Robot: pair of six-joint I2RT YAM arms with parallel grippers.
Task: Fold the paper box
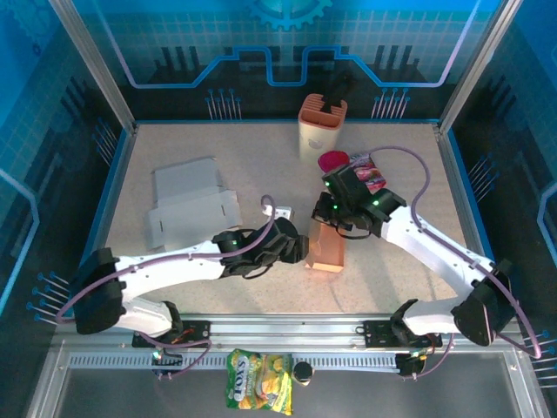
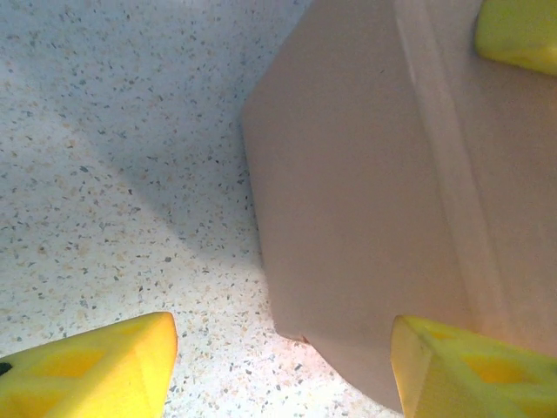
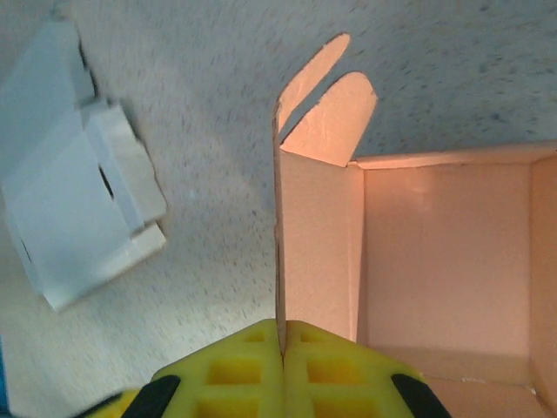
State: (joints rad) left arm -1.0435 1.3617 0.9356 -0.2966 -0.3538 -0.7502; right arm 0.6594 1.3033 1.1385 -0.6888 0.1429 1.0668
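The right gripper has its jaws pressed together on the thin side wall of the orange paper box, which stands open just ahead of it. The left gripper holds its jaws apart, with the box's outer corner just ahead between them. Flat white cardboard lies to the right gripper's left.

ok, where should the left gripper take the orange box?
Top edge of a free side wall of the orange box, from above, one finger inside, one outside. It stands open-topped with thin upright walls, so a rim pinch likely beats spanning the body. The right gripper is shut on the wall by the rounded flaps; pick another wall.
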